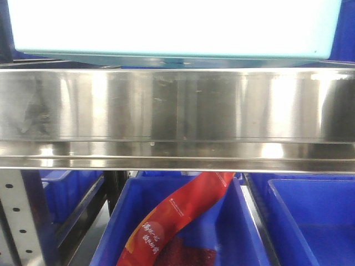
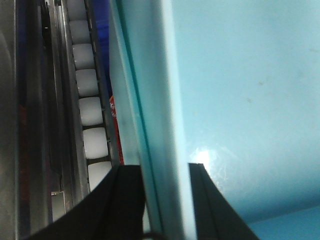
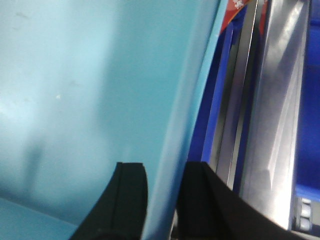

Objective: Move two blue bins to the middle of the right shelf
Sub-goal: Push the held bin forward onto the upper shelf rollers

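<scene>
1. The left pincer (image 2: 167,200) clamps the pale bin (image 1: 172,27) by its left wall
2. The bin sits above the steel shelf rail (image 1: 177,105)
3. The right pincer (image 3: 162,200) clamps its right wall

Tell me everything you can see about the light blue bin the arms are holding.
The light blue bin is smooth, pale cyan plastic with plain walls and a thick rim. It fills the top of the front view, just above the steel shelf rail. The left gripper and right gripper each straddle a side wall at the rim, one finger inside, one outside.
</scene>
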